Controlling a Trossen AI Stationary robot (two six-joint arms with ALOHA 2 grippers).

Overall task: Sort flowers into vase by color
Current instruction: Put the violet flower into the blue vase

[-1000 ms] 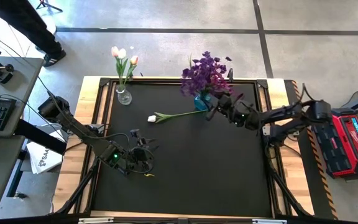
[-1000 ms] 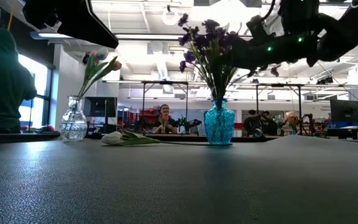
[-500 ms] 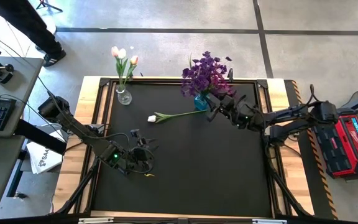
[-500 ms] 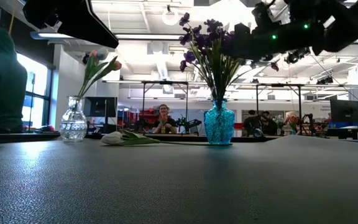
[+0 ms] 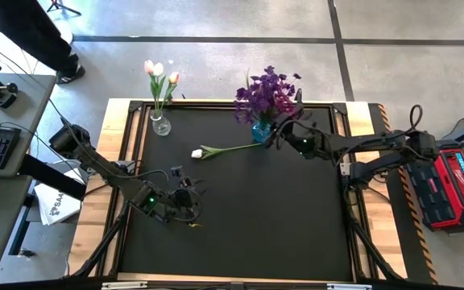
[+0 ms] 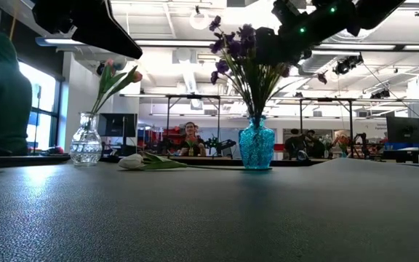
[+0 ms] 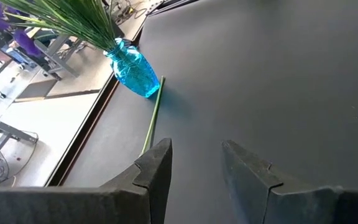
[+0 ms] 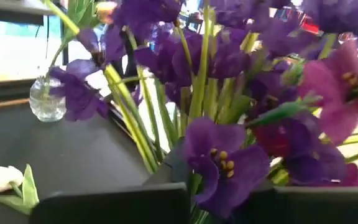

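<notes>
Our right tool (image 5: 278, 133), open among the purple flowers (image 5: 266, 94) at the blue vase (image 5: 260, 131), at 12 o'clock on the desk (image 5: 296, 217), should lift straight; left tool (image 5: 185, 196) half-open.

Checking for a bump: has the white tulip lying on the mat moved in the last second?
No. In the high view the white tulip lies as before, stem tip by the blue vase.
</notes>
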